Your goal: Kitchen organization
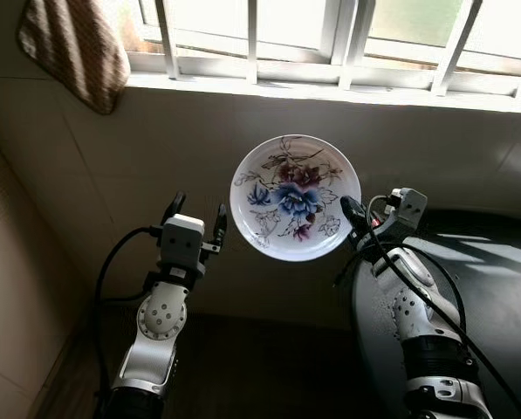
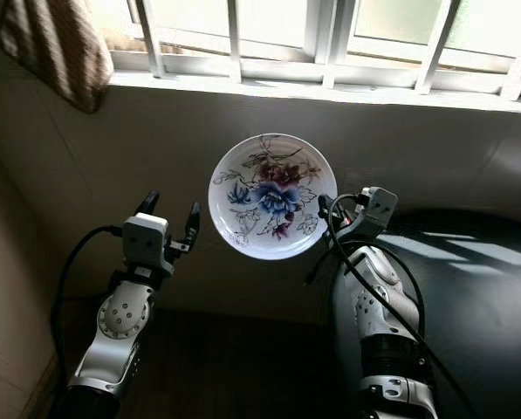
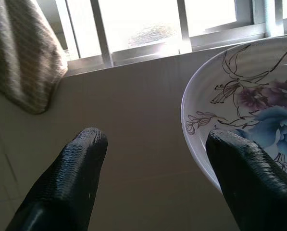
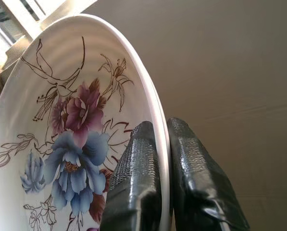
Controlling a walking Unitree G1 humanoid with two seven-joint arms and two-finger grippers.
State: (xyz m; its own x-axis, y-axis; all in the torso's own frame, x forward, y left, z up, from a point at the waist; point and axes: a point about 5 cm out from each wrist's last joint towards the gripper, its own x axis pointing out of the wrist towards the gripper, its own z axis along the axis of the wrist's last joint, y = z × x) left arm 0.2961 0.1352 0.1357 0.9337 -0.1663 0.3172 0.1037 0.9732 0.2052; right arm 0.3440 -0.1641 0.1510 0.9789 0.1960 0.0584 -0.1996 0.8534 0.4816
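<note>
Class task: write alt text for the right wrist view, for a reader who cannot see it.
Two black fingers of the right gripper pinch the rim of a white floral plate, one finger on each face. Blue and purple flowers decorate the plate, with a beige tiled wall behind.

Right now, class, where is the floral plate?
The floral plate is held up in mid-air below the barred window, its rim pinched by the right gripper, with the open left gripper just beside it.
</note>
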